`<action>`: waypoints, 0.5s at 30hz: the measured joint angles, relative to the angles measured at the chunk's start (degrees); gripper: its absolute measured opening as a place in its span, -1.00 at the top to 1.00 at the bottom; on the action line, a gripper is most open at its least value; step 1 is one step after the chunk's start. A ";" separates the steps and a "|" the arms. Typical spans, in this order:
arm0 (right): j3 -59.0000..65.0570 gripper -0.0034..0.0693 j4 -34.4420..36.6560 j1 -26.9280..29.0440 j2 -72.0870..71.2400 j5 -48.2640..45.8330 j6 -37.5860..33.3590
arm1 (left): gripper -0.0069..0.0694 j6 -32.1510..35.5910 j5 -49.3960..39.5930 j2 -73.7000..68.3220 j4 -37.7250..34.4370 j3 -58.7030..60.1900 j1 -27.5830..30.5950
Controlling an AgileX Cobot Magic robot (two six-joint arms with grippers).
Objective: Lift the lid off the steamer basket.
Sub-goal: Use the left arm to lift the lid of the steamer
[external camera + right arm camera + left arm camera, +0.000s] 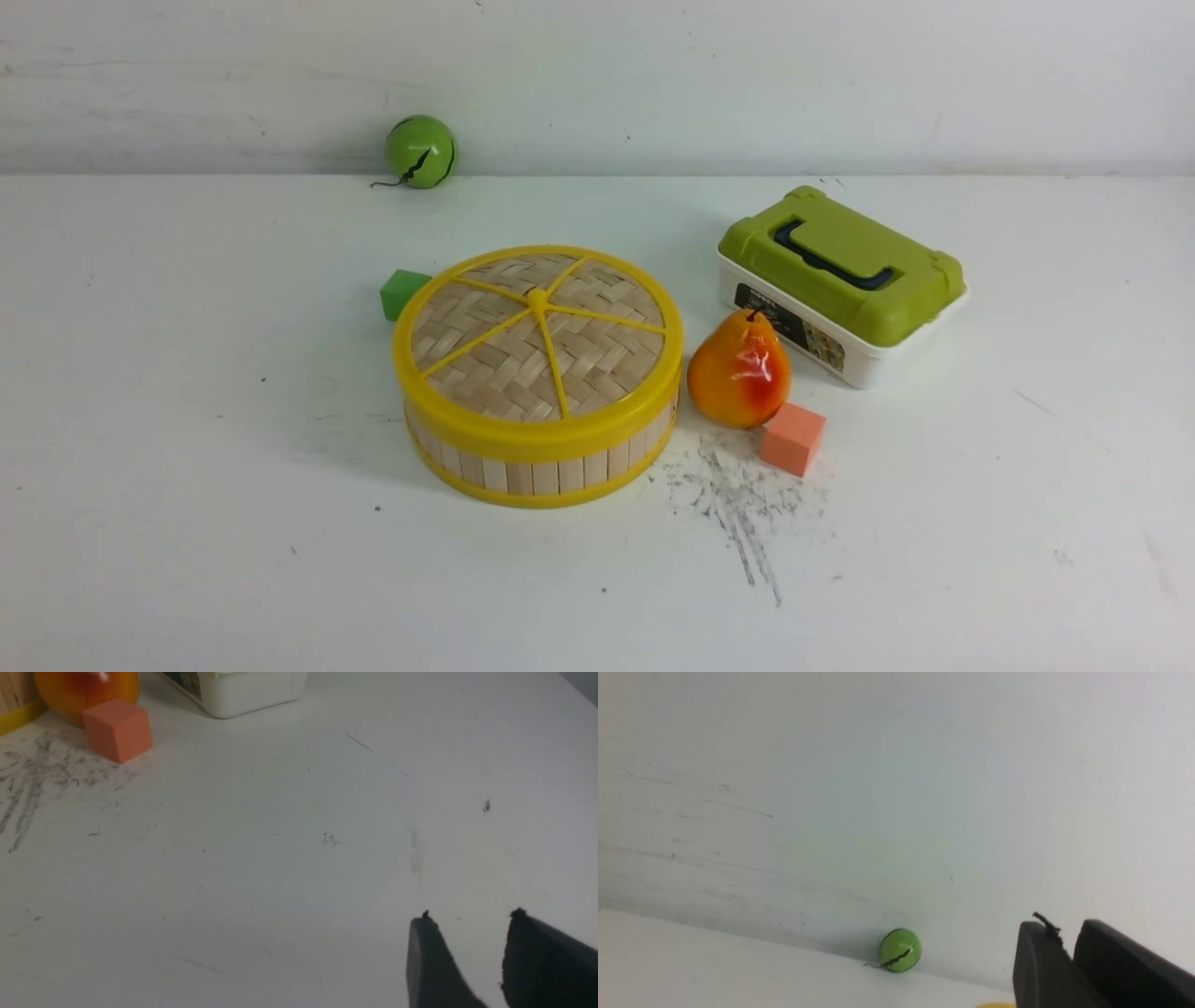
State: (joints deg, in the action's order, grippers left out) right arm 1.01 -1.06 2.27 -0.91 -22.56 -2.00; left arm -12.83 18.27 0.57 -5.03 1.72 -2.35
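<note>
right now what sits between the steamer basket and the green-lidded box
An orange-yellow pear stands between the steamer basket and the box, clearest in the front view; an orange cube sits just nearer the robot.

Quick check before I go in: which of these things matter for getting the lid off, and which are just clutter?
Job: woven bamboo lid with yellow rim and knob; round wooden-slat steamer basket under it.
Lying about: green ball; small green cube; orange-yellow pear; orange cube; white box with green lid.
</note>
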 joint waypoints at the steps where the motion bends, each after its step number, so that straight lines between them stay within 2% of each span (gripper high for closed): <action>1: 0.00 0.25 0.00 0.00 0.00 0.00 0.00 | 0.53 -1.80 0.43 0.00 -0.92 0.00 0.00; 5: 0.00 0.25 0.00 0.00 0.00 0.00 0.00 | 0.60 -8.93 -1.26 0.00 -5.82 -0.36 0.00; 9: 0.00 0.25 0.00 0.00 0.00 0.00 0.00 | 0.85 -9.96 -11.89 -0.15 -5.99 -5.42 0.00; 15: 0.00 0.25 0.00 0.00 0.00 0.00 0.00 | 0.85 -9.97 -24.98 -10.18 -5.04 -16.43 0.00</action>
State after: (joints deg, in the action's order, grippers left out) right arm 1.01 -1.06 2.27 -0.91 -22.56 -2.00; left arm -22.80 -6.71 -9.61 -10.08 -14.71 -2.35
